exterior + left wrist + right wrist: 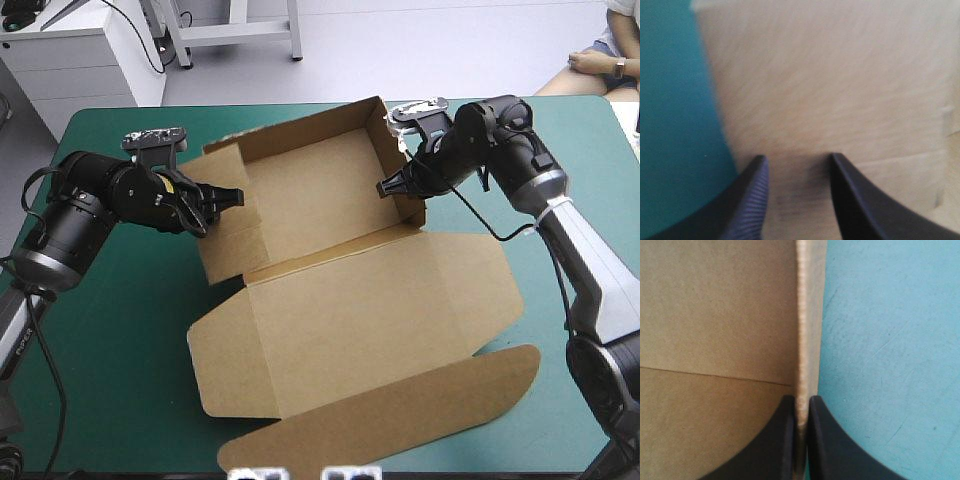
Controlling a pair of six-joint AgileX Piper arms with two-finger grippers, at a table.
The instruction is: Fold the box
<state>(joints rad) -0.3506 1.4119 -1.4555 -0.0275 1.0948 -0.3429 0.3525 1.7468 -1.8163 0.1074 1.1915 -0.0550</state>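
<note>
We take this for a robotics lab; a black left arm (90,215) and a black right arm (520,165) reach over a worktop (130,340) with a teal-green cover; beyond its far edge a white cabinet (75,60) with trailing black cables (150,45) stands on a bare pale floor (420,50).

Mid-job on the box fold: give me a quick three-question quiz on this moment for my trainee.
1. True or false: the right gripper is shut on the box at its right wall.
2. Pick one. The left gripper is: A) shut on the lid; B) open at the box's left wall; C) holding a T-shirt.
3. Fill in: the lid lies ____ on the teal-green cover, toward the table's near edge.

Key: 1 true; 2 B; 3 flat.
</note>
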